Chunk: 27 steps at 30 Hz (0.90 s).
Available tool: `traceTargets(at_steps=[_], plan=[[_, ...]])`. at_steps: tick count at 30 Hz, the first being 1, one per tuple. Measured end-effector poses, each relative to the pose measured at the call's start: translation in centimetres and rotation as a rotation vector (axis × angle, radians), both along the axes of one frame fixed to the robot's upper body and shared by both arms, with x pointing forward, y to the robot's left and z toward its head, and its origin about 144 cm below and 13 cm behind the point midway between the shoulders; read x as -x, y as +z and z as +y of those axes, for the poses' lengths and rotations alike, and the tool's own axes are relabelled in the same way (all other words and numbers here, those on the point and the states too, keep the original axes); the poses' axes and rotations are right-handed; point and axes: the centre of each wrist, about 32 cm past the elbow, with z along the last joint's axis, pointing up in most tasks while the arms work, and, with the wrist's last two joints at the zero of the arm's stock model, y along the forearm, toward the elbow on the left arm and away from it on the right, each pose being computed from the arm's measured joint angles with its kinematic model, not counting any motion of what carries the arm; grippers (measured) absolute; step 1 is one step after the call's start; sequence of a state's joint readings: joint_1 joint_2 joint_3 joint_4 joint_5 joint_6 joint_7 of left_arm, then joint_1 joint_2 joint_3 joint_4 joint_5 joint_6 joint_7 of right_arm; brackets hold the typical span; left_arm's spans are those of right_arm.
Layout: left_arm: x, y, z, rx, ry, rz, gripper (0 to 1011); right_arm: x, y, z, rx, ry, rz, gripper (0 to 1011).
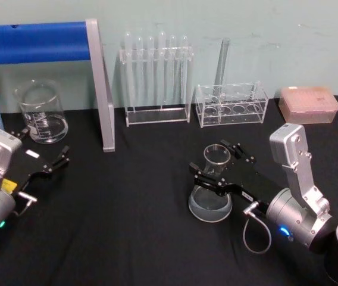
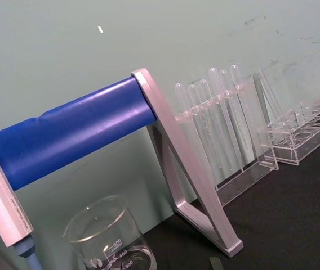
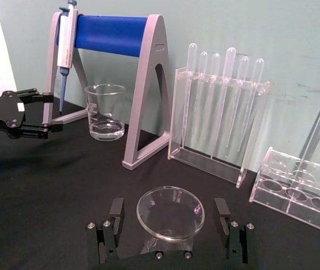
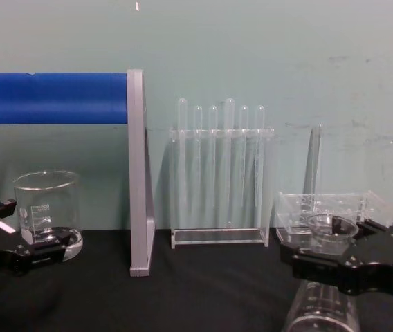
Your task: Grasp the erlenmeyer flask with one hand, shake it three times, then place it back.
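Though agape — right claw [image 1: 210,157] astride flask [image 1: 209,206]

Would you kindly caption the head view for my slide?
Right gripper open around the erlenmeyer flask; left gripper open near the beaker.

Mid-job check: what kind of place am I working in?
Likely a lab bench: test tubes in a clear rack, a graduated beaker, a pipette on a blue stand. The right tool sits open around the flask; the left tool is parked near the beaker.
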<state>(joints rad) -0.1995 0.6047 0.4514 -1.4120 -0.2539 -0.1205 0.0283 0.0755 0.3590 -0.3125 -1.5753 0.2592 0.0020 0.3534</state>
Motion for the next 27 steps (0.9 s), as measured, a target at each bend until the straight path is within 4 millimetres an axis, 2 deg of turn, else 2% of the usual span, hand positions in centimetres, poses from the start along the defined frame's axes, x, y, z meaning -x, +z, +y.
traceTargets(at_steps=[12,27], plan=[[0.0,0.0,0.0,0.0,0.0,0.0,1001,1.0,-0.1,-1.5,-0.001,0.016,0.018,1000],[0.0,0.0,0.0,0.0,0.0,0.0,1001,4.7,-0.2,-5.9,0.008,0.047,0.035,1000]])
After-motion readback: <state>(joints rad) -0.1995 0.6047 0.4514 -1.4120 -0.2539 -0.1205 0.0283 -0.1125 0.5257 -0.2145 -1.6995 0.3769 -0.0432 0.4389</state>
